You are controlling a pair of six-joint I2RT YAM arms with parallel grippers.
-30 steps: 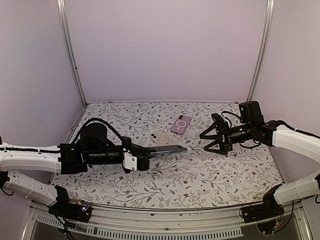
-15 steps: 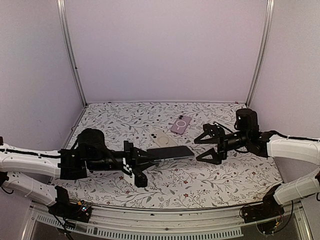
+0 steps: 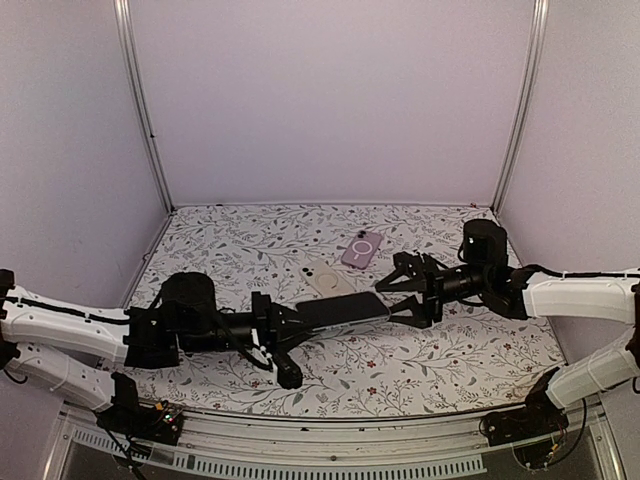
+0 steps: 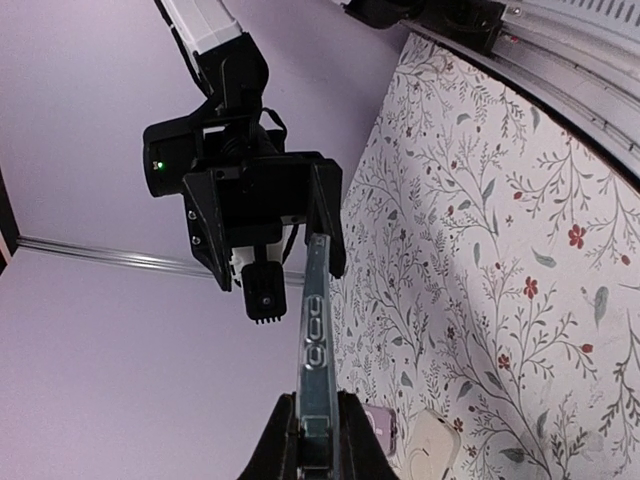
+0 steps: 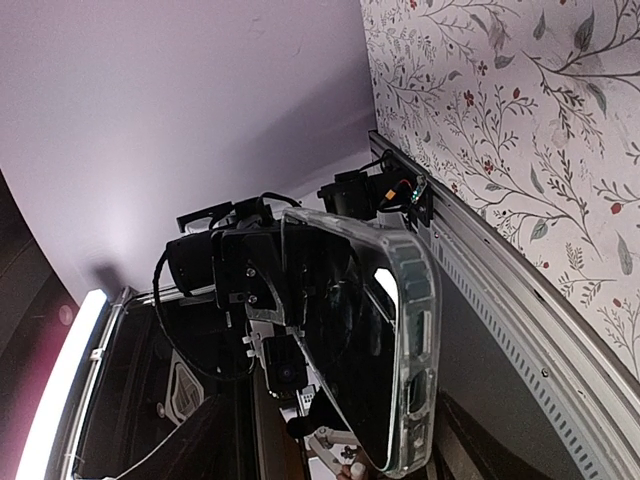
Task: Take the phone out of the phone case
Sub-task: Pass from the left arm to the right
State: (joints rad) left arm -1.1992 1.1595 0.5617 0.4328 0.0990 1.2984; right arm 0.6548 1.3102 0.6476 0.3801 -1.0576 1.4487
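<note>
Table [image 3: 455, 355]: floral-print top, purple walls on three sides.

Left arm [image 3: 70, 325]: reaches in low from the left, forearm nearly level, well above the tabletop.

Right arm [image 3: 575, 295]: reaches in from the right, also level, wrist turned toward the left arm.

Left gripper [image 3: 292, 326]: fingers pressed together on the near end of the phone [image 3: 345, 308]. The left wrist view shows both pads flat against its two faces.

Right gripper [image 3: 398, 300]: jaws spread, straddling the far end of the phone. In the left wrist view one finger stands clear of the phone with an open gap. The other sits right against the edge, and I cannot confirm contact.

Phone: held in the air between the two grippers, roughly level, over the middle of the table. The dark screen shows in the right wrist view.

Case [image 5: 418, 330]: clear, on the phone, wrapped round its rim and corners. Side buttons and cut-outs are visible through it.

White slab [image 3: 322, 277]: phone-shaped, flat on the table just behind the held phone.

Pink case [image 3: 362, 249]: flat on the table, ring mark on its back, further back and to the right of the white slab.
</note>
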